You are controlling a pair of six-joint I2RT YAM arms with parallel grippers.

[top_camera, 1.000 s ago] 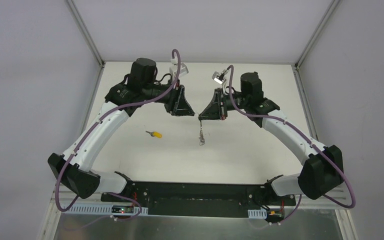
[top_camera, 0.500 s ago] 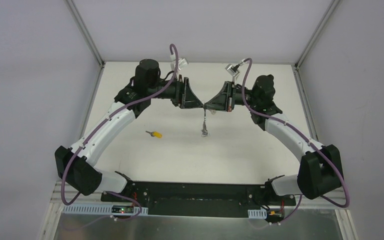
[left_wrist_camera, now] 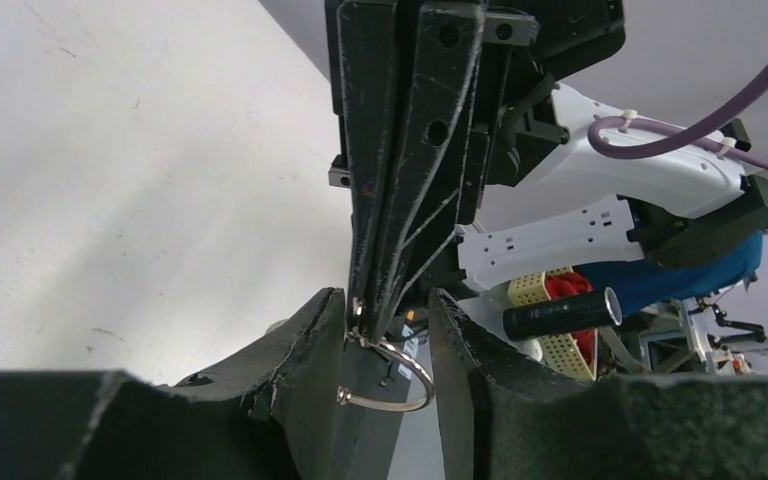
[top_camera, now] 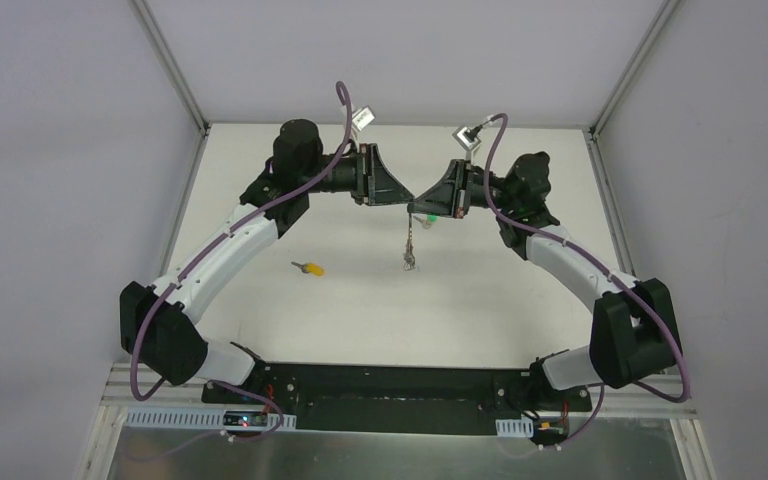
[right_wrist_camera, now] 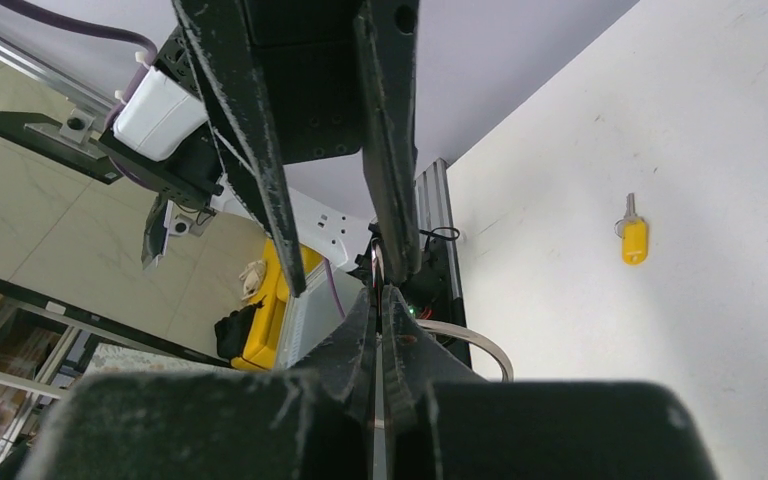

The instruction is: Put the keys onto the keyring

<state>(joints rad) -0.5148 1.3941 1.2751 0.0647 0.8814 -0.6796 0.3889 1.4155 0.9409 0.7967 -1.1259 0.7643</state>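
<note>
Keyring [left_wrist_camera: 427, 378] clamped in closed right gripper [right_wrist_camera: 378, 300]; left gripper [left_wrist_camera: 385, 300] parted, straddling it; yellow-orange key [top_camera: 311, 268] lying at eight o'clock from keyring.

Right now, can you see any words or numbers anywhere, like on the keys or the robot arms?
No readable text in any view.
The yellow key has a plain head, the keyring looks bare, and the small boards at the bottom of the top view are too tiny to read.
</note>
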